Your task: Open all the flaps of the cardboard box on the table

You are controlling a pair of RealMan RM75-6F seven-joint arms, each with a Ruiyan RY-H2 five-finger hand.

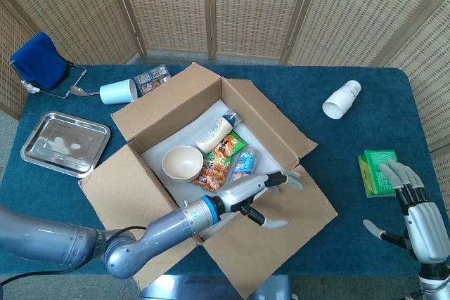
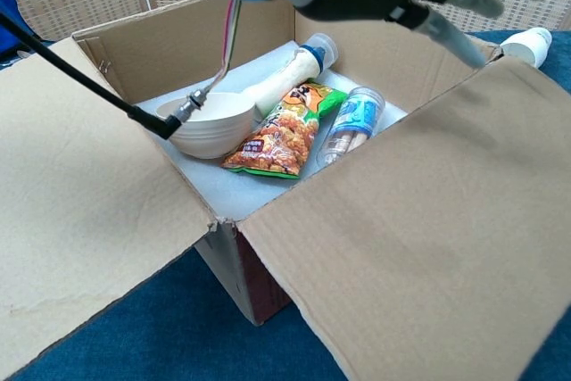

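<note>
I have the left robot hand [image 1: 271,191] spread with fingers apart, gripping nothing, reaching over the front flap [image 1: 281,233] of the cardboard box [image 1: 211,103], which sits mid-table with that flap folded outward and down toward me. The right robot hand [image 1: 415,209] rests open by the green packet [image 1: 373,171], well clear of the box (it holds nothing either). My worry is that the front flap springs upward if I lift away carelessly, or my fingertips snag its edge and drag the box, jostling the bowl [image 1: 182,161] and snack packet [image 1: 219,161] inside.
</note>
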